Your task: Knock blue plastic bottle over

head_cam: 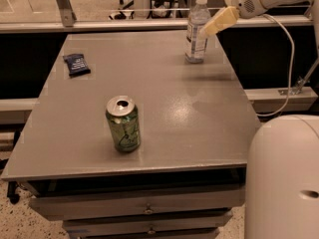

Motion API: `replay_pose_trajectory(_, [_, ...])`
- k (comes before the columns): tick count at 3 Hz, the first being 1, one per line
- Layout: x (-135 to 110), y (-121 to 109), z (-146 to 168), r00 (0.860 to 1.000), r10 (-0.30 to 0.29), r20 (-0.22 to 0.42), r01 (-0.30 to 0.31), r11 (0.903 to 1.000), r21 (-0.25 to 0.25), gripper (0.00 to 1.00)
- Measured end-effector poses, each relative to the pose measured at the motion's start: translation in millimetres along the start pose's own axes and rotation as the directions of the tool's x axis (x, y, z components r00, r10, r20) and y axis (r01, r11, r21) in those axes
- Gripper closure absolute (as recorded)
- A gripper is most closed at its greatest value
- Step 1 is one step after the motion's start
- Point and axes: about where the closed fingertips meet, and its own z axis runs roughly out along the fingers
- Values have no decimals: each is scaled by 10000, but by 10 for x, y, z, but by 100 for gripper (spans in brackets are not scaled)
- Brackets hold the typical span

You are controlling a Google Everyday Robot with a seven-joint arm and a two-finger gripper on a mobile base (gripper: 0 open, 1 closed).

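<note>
The blue plastic bottle (pixel 197 30) stands upright near the far right corner of the grey table (pixel 164 98). It is clear, with a white cap and a pale label. My gripper (pixel 215 23) reaches in from the upper right on a white arm. Its yellowish tip is at the bottle's right side, level with its upper half, touching or nearly touching it. A green soda can (pixel 122 123) stands upright near the table's front, far from the gripper.
A dark blue snack packet (pixel 77 64) lies at the table's far left. A white rounded robot part (pixel 284 178) fills the lower right corner. A cable (pixel 286 49) hangs right of the table. Drawers sit under the table's front edge.
</note>
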Motion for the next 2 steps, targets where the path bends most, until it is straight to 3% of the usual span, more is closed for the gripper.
replay_pose_trajectory(1, [-169,-33,99,9872,536,1502,-470,9978,-472,0])
replay_pose_trajectory(2, [-177,15,249,9758,979,1958,-783,9914,-1053,0])
